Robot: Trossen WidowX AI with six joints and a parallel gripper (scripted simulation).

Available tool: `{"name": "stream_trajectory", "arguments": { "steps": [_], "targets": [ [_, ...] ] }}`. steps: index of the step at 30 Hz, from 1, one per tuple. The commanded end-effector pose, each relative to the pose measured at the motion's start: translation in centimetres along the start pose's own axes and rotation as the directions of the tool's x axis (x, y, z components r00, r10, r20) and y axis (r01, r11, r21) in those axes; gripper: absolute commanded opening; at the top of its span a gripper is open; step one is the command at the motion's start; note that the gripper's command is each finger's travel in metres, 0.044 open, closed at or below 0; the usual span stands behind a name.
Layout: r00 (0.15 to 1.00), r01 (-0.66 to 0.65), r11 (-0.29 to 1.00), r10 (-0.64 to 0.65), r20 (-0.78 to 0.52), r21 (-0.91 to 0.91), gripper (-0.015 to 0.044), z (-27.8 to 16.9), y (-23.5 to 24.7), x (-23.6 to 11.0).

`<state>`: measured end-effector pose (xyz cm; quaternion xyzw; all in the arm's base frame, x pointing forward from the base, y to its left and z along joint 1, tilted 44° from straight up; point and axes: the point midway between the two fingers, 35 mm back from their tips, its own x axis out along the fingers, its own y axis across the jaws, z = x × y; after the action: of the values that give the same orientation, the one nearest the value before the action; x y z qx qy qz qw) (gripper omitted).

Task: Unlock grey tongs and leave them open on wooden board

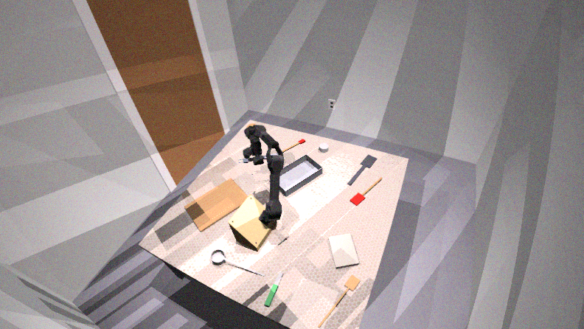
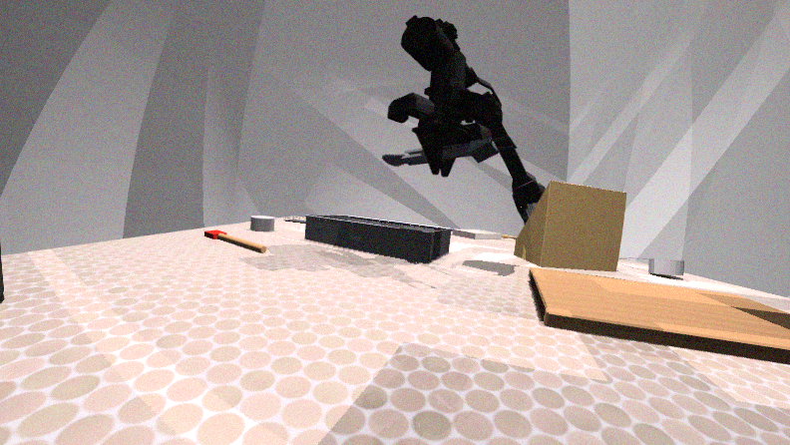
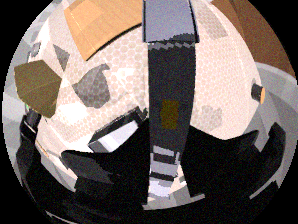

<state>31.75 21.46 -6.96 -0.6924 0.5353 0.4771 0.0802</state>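
The grey tongs (image 1: 243, 160) (image 2: 406, 159) (image 3: 171, 75) are held high above the table, lying near level with a slight tilt in the exterior view. My gripper (image 1: 258, 161) (image 2: 441, 170) (image 3: 159, 121) is shut on the tongs' middle. Their arms look close together; the lock is too small to make out. The dark roasting tin (image 1: 304, 182) (image 2: 367, 235) stands on the table, with nothing lying across it. The wooden board (image 1: 220, 201) (image 2: 651, 309) (image 3: 105, 20) lies flat, with nothing on it.
A tan wedge block (image 1: 249, 222) (image 2: 586, 228) (image 3: 37, 87) stands by the arm's base, between board and tin. A red-headed tool (image 1: 301, 141) (image 2: 237, 241) and a white round pot (image 1: 323, 147) (image 2: 261, 223) are behind the tin. A ladle (image 1: 217, 257) lies near the front edge.
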Motion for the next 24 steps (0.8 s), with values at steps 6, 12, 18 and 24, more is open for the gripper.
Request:
{"name": "stream_trajectory", "arguments": {
  "steps": [6,12,18,24],
  "targets": [
    [1.000,-0.001,0.946,0.001,0.002,-0.323,-0.0150,1.9,-0.1,-0.3],
    [1.000,-0.004,0.846,0.004,-0.001,-0.533,-0.0150,3.1,0.0,-0.4],
    [1.000,-0.008,0.700,0.008,-0.004,-0.714,-0.0150,4.4,0.0,-0.5],
    [1.000,-0.012,0.516,0.011,-0.008,-0.856,-0.0150,5.6,0.1,-0.5]
  ]
}}
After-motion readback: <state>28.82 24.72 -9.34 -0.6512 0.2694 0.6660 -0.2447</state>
